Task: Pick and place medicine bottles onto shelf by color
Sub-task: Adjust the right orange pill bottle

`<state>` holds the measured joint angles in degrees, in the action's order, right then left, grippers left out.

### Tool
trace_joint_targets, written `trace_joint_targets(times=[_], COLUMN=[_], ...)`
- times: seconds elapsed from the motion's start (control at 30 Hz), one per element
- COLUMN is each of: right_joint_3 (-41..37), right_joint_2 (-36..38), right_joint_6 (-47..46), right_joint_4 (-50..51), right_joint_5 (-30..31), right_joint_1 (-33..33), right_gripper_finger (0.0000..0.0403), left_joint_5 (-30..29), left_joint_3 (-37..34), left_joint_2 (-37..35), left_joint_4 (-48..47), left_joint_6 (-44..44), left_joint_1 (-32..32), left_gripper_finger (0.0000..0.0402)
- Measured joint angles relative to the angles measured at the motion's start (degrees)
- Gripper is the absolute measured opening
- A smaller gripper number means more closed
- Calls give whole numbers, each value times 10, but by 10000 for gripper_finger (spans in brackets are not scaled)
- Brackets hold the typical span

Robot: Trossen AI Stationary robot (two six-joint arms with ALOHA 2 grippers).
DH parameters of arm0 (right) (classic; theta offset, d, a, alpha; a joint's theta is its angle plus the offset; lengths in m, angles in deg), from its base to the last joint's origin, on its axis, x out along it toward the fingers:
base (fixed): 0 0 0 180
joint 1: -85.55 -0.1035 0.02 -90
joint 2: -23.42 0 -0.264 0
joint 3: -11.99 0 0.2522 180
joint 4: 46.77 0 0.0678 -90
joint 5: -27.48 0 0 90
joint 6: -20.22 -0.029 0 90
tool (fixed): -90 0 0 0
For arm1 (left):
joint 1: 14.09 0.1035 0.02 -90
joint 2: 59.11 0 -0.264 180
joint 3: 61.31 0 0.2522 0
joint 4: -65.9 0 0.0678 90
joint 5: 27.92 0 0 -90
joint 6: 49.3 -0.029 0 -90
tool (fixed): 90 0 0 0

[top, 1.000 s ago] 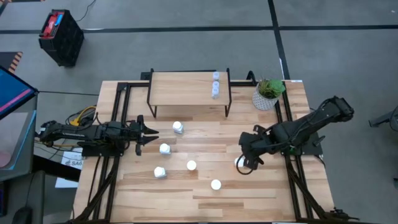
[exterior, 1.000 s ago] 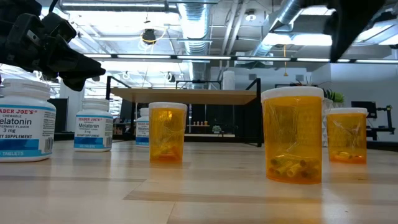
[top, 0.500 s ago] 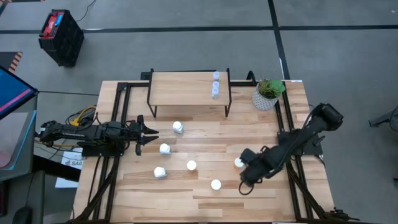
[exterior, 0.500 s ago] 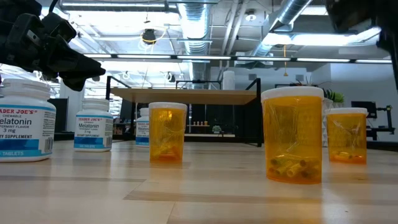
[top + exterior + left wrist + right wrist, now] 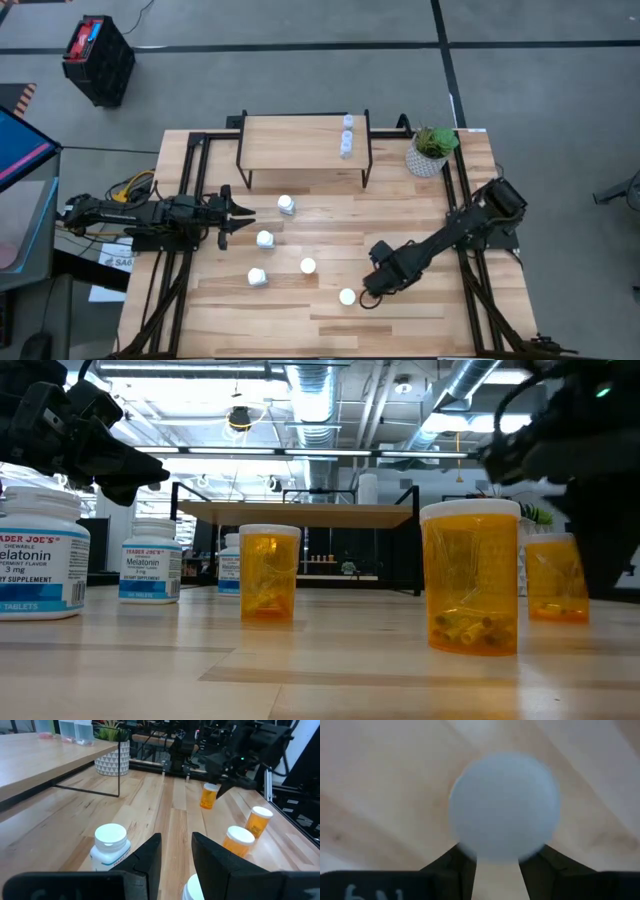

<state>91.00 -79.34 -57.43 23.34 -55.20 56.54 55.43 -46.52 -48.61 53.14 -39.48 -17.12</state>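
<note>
Reaching low over the table [image 5: 420, 310], the right gripper [image 5: 368, 291] is sitting just beside an orange bottle [image 5: 347, 296], w/ that bottle's white cap [image 5: 504, 806] filling the right wrist view straight ahead of the fingertips. Right fingers [image 5: 451, 865] are standing apart, one on each side of the cap's near edge; can't tell if they're touching it, so not clearly gripping. A 2nd orange bottle [image 5: 386, 261] is standing in the open, in front of the right gripper and to its left. A 3rd orange bottle [image 5: 308, 266] is standing well beyond the fingertips toward the table's middle.

Left gripper [image 5: 243, 212] is waiting at the left side of the table, holding nothing, fingers [image 5: 148, 857] sitting a little apart w/ bare wood showing in the gap. Three white bottles are standing near its tips: one [image 5: 287, 205] ahead, one [image 5: 265, 240] just off to the side, one [image 5: 257, 277] farther off.

Shelf [image 5: 300, 142] is standing at the table's back edge, well apart from both grippers, w/ pale clear bottles [image 5: 346, 137] lined up near its right end. Potted plant [image 5: 431, 150] is sitting beside the shelf.
</note>
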Motion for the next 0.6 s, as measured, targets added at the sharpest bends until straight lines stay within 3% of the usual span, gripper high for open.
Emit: trace_joint_targets(times=[0.6], right_joint_3=[0], right_joint_2=[-4], right_joint_6=[210], right_joint_4=[-76], right_joint_5=[80], right_joint_1=[157], right_gripper_finger=[135], left_joint_5=[0], left_joint_3=[0], left_joint_2=[0], left_joint_4=[0], left_joint_6=[-22], left_joint_1=[0], left_gripper_finger=[96])
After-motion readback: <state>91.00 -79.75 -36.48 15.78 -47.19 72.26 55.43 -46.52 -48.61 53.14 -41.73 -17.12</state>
